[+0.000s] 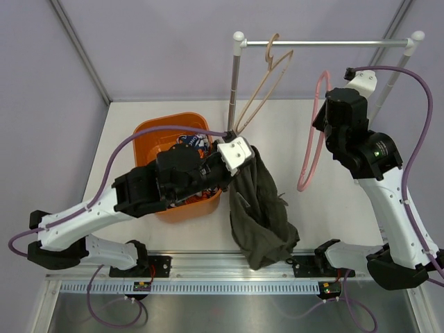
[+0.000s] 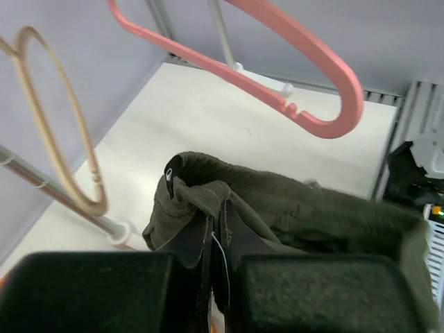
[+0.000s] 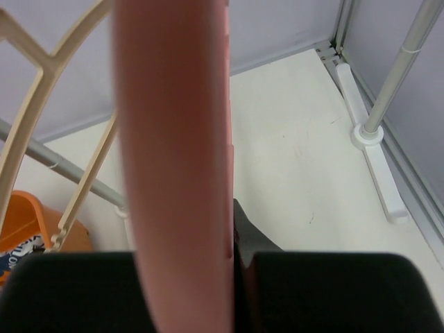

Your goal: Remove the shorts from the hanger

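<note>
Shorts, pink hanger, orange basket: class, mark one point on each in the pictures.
shorts [image 1: 260,208], top external view, middle of the hanging green cloth.
pink hanger [image 2: 312,52], left wrist view, its curved shoulder.
orange basket [image 1: 156,125], top external view, its far left rim.

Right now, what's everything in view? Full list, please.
shorts: 1, olive green, centre, bunched, hanging from the left gripper
pink hanger: 1, pink, bare, right of the shorts, in the right gripper
beige hanger: 1, beige, bare, hooked on the rack
rack: 1, silver rail, white caps, far side
basket: 1, orange, left of the shorts, jumbled contents
table: 1, white
left gripper: shut on the shorts
right gripper: shut on the pink hanger
</note>
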Action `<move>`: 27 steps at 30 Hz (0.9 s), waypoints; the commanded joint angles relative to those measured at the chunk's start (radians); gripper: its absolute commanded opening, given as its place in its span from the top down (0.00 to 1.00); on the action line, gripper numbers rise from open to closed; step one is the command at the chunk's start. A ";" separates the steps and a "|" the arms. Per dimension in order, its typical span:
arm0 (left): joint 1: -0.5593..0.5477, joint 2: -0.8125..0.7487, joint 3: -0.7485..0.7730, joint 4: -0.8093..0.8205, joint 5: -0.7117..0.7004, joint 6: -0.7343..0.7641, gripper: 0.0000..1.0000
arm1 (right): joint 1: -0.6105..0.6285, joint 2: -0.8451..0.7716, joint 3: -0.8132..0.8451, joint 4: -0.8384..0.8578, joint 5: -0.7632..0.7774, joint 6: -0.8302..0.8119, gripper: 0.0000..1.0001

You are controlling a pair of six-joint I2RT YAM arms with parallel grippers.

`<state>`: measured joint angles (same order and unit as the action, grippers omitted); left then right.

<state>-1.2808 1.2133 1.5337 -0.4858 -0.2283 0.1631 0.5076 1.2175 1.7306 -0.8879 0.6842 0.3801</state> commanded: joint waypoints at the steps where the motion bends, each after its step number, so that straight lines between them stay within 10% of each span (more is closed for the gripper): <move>1: 0.040 0.008 0.164 0.046 -0.109 0.075 1.00 | -0.029 -0.003 0.047 0.010 -0.035 -0.003 1.00; 11: 0.417 0.268 0.834 0.051 -0.169 0.099 1.00 | -0.037 -0.004 0.060 -0.029 -0.086 -0.018 1.00; 16: 0.529 0.201 0.758 0.309 -0.195 0.101 1.00 | -0.037 0.019 0.081 -0.043 -0.115 -0.036 1.00; 27: 0.693 0.135 0.666 0.280 -0.082 -0.019 1.00 | -0.044 0.036 0.115 -0.042 -0.101 -0.075 1.00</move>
<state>-0.6029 1.3766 2.2124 -0.2836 -0.3714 0.1871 0.4747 1.2526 1.8008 -0.9485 0.5816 0.3290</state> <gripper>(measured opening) 0.027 0.089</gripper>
